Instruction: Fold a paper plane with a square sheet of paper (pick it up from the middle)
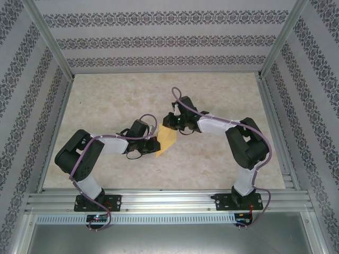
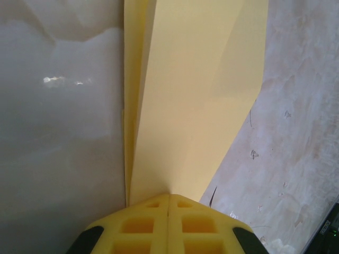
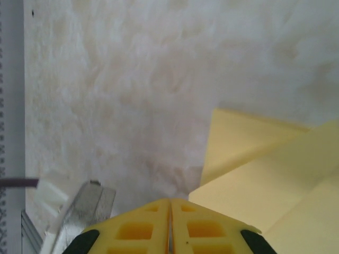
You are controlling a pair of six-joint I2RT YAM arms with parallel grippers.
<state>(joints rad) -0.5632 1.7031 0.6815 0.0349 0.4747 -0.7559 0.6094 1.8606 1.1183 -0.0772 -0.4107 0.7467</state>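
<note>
The left arm (image 1: 87, 153) is being stretched from the near-left corner of the tabletop (image 1: 106, 100) toward its middle, and the left gripper (image 1: 153, 144) is being kept fully closed on the sheet of paper (image 1: 167, 139). In the left wrist view, the two yellow fingers (image 2: 140, 225) are being pressed flat together, with the paper's narrow end being pinched at their tips. From there the folded paper is being carried straight away from the gripper, widening as it goes, with creases running along its length. In the overhead view, the paper is being held about the middle of the tabletop, between the two grippers. Its long axis is being kept roughly from the far edge to the near edge, and its narrower tip is being pointed toward the near edge, leaning slightly to the near-left corner. Whether it is being lifted or is lying flat cannot be told. Just beyond its far end, the right gripper (image 1: 170, 126) is being kept closed, its fingers (image 3: 212, 230) meeting with nothing seen between them. A corner of the paper is being kept just beside the right fingertip, and contact cannot be told. The right arm (image 1: 235, 135) is being reached in from the near-right corner.
</note>
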